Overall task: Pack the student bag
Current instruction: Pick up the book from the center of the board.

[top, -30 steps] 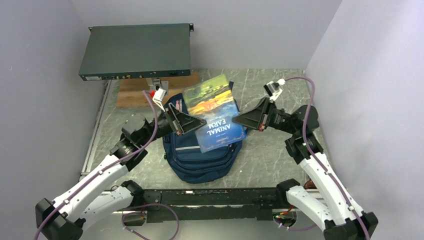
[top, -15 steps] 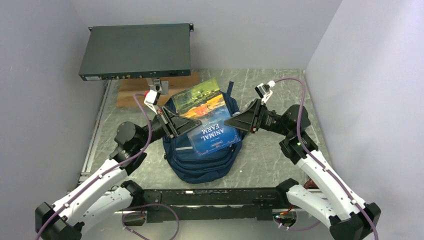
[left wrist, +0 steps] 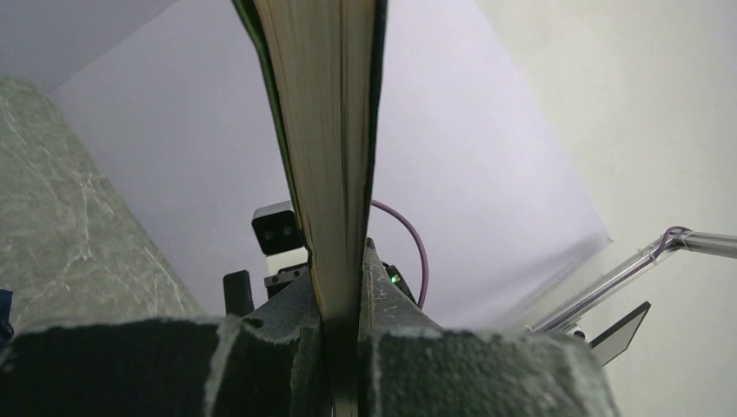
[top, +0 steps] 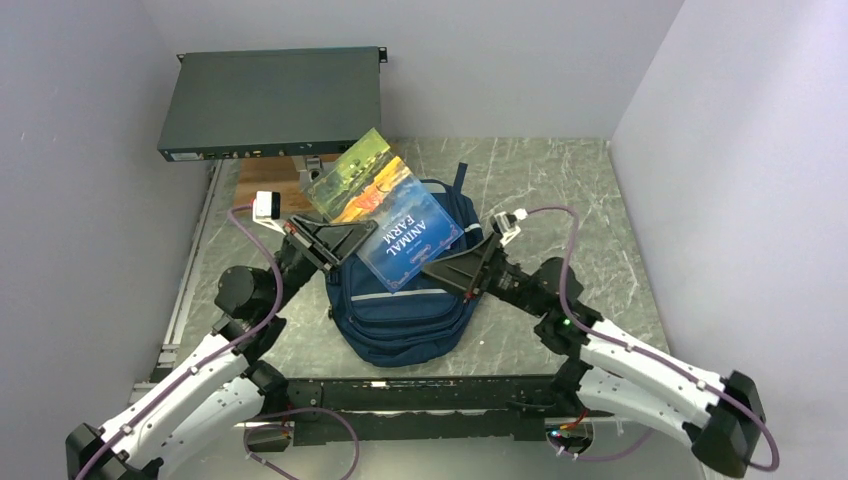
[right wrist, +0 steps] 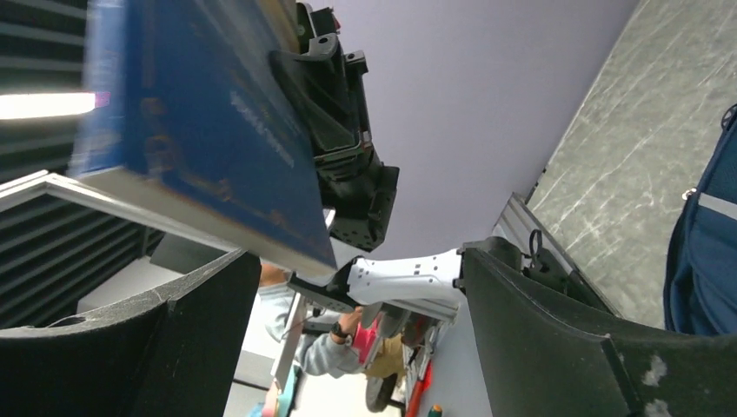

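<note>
Shifted leftward since a second ago, the book (top: 385, 212) hangs tilted above the student bag (top: 405, 315), which lies flat on the table (top: 560, 200); left gripper (top: 360, 237) clamps the book's edge; right gripper (top: 437, 268) is spread wide beside the book's lower corner, holding nothing.

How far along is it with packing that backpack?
Early on. Done: the book is off the table. In hand: the left gripper clamps it, tilted, above the student bag; the right gripper is open beside its lower corner. Left: getting the book inside the bag.
</note>
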`<action>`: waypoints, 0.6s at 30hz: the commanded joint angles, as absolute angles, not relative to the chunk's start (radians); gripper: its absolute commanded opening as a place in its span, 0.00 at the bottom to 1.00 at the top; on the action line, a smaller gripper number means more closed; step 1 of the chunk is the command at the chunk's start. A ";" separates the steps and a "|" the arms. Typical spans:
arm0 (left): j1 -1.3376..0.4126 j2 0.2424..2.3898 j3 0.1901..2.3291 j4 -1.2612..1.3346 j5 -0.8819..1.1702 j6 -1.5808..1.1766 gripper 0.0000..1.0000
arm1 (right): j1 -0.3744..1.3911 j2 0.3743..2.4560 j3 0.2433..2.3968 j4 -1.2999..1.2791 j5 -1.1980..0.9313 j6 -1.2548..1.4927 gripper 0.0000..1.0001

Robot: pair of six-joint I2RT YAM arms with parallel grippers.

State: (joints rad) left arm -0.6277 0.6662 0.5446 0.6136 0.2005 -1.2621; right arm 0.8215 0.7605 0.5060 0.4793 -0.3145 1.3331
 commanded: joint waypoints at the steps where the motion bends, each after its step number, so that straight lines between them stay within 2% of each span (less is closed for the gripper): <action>1: -0.624 0.697 0.567 0.793 0.166 -1.305 0.00 | 0.925 0.861 0.590 0.721 -0.131 1.308 0.87; 3: -0.625 0.710 0.558 0.806 0.171 -1.320 0.00 | 0.965 0.898 0.612 0.787 -0.095 1.277 0.85; 6: -0.624 0.713 0.536 0.819 0.174 -1.342 0.00 | 1.019 0.920 0.662 0.736 -0.020 1.228 0.77; 7: -0.623 0.711 0.532 0.820 0.172 -1.344 0.00 | 1.029 0.925 0.678 0.705 -0.006 1.221 0.68; 10: -0.625 0.709 0.548 0.757 0.195 -1.309 0.00 | 1.034 0.918 0.713 0.564 0.062 1.239 0.20; 11: -0.624 0.708 0.570 0.679 0.212 -1.281 0.00 | 1.034 0.893 0.719 0.494 0.095 1.234 0.08; 12: -0.624 0.708 0.607 0.567 0.233 -1.239 0.03 | 1.034 0.875 0.732 0.413 0.136 1.221 0.00; 13: -0.624 0.711 0.659 0.393 0.245 -1.183 0.16 | 1.034 0.833 0.752 0.282 0.204 1.190 0.00; 15: -0.626 0.745 0.791 -0.026 0.211 -1.057 0.51 | 1.034 0.792 0.843 -0.044 0.365 1.144 0.00; 16: -0.626 0.772 0.841 -0.237 0.183 -1.001 0.62 | 1.033 0.788 0.892 -0.213 0.446 1.117 0.00; 18: -0.626 0.813 0.887 -0.390 0.148 -0.882 0.79 | 1.032 0.795 1.011 -0.567 0.627 1.131 0.00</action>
